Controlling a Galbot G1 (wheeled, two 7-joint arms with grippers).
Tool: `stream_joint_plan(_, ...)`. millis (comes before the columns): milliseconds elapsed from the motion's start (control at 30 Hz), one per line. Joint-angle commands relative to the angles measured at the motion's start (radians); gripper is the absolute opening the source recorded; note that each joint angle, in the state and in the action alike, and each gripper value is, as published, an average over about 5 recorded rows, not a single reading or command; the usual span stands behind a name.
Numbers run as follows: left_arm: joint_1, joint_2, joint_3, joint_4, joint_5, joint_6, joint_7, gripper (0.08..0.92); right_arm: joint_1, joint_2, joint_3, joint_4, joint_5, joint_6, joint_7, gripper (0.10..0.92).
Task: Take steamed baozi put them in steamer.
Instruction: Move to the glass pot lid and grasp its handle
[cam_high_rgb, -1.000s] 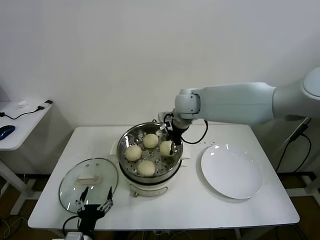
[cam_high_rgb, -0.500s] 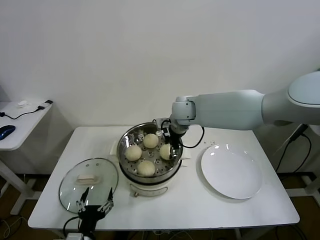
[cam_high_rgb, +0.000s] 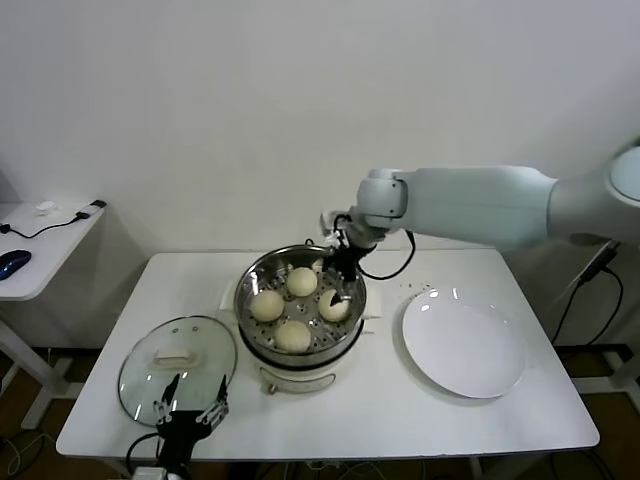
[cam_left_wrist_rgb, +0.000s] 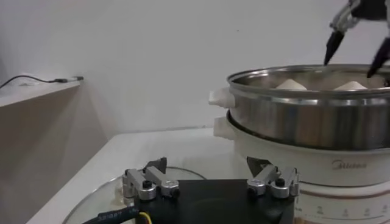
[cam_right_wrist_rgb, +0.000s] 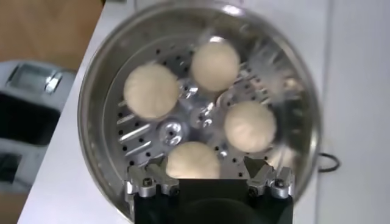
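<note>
Counting four steamed baozi (cam_high_rgb: 293, 336) inside the steamer (cam_high_rgb: 244, 322), seated on the perforated tray at 12, 3, 6 and 9 o'clock, close together but apart. Judging by that, loading looks done.

Hanging the right gripper (cam_high_rgb: 340, 272) just above the rim near 1 o'clock, fingers (cam_right_wrist_rgb: 144, 182) spread wide and holding nothing. Parking the left gripper (cam_high_rgb: 189, 409) low at 7 o'clock of the steamer, over the edge of the glass lid (cam_high_rgb: 178, 352) on the bench (cam_high_rgb: 400, 420), fingers wide and empty too. Nothing on the white plate (cam_high_rgb: 463, 345) at 3 o'clock.

Possible trouble from here:
- Clipping the 3 o'clock bun with a fingertip, if swung sideways before rising clear; could dent soft dough or roll it into a neighbour.
- Knocking the steel rim on the way out, enough to jolt the pot on its white base.
- Snagging the cable looped beside the wrist.

No long axis to speak of on the buns: round, dome up, flat side down. Steamer mouth facing straight up, axis vertical, so best approached and left from above
</note>
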Motion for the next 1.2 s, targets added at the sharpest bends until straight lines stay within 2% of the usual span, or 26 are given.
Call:
stream_joint_plan(33, 0.000, -0.001, -0.001, -0.001, -0.008, -0.001, 0.001, 0.823, -0.211, -0.198, 0.485, -0.011, -0.031, 0.008, 0.390, 0.823)
stream_joint_plan(200, -0.013, 0.006, -0.002, 0.008, -0.025, -0.008, 0.003, 0.823, -0.375, -0.293, 0.706, 0.028, -0.128, 0.011, 0.590, 0.823)
stream_joint_plan(367, -0.027, 0.005, -0.005, 0.011, -0.032, -0.020, -0.002, 0.823, -0.648, -0.403, 0.999, 0.141, -0.141, -0.022, 0.770, 0.823)
stream_joint_plan(500, -0.033, 0.013, -0.011, 0.010, -0.017, -0.040, 0.006, 0.823, -0.921, -0.491, 1.237, 0.228, -0.224, 0.011, 0.825, 0.823)
stream_joint_plan(633, -0.044, 0.021, -0.022, 0.022, 0.016, -0.063, 0.025, 0.823, -1.196, -0.532, 1.452, 0.260, -0.339, 0.155, 0.833, 0.823)
stream_joint_plan(767, -0.054, 0.026, -0.023, 0.035, 0.041, -0.073, 0.028, 0.823, -1.479, -0.488, 1.707, 0.262, -0.422, 0.291, 0.817, 0.823)
stream_joint_plan(933, -0.069, 0.028, -0.020, 0.056, 0.137, -0.085, 0.004, 0.823, -1.797, -0.353, 1.984, 0.296, -0.509, 0.336, 0.737, 0.823)
stream_joint_plan(1200, -0.078, 0.041, -0.027, 0.113, 0.315, -0.123, -0.064, 0.823, -2.056, -0.119, 2.168, 0.306, -0.593, 0.519, 0.656, 0.823)
